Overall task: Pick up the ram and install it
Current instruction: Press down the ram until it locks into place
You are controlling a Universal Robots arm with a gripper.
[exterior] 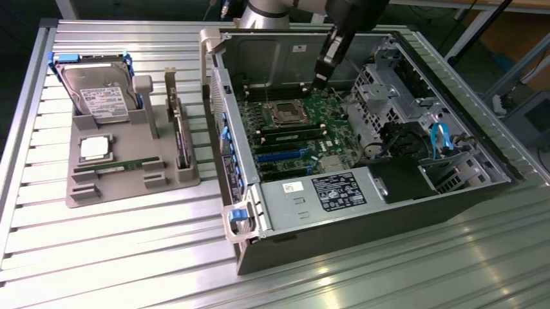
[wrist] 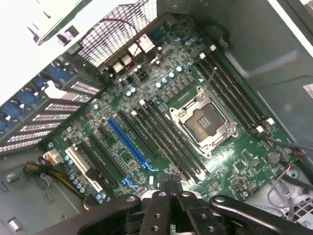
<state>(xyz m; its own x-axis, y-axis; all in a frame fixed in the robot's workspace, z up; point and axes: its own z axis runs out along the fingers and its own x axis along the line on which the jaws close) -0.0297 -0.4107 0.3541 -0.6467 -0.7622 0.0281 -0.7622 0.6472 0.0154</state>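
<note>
- Your bench (exterior: 129, 257) is slatted aluminium, with a grey tray (exterior: 129, 187) toward the exterior view's left and an open PC case (exterior: 361, 212) lying on its side beside it, board facing up so the slots can be reached from above
- The tray stands each part in its own recess so it can be picked cleanly: a hard drive (exterior: 99, 93) propped at the back, a CPU (exterior: 94, 148) lying flat, a card (exterior: 178, 122) on edge
- A ram (exterior: 116, 166) lies flat in the tray's front slot, well apart from the gripper and untouched
- Your gripper (exterior: 325, 67) hangs inside the case over the motherboard (exterior: 301, 129), near the far wall. Its fingers are drawn together; nothing sits between them
- From the wrist view the gripper (wrist: 168, 188) sits above the long slots (wrist: 171, 142) beside the empty socket (wrist: 203, 122), turned at an angle to them
- One slot just below the socket in the exterior view appears to carry a stick already (exterior: 288, 136); I judge this, not confirm it
</note>
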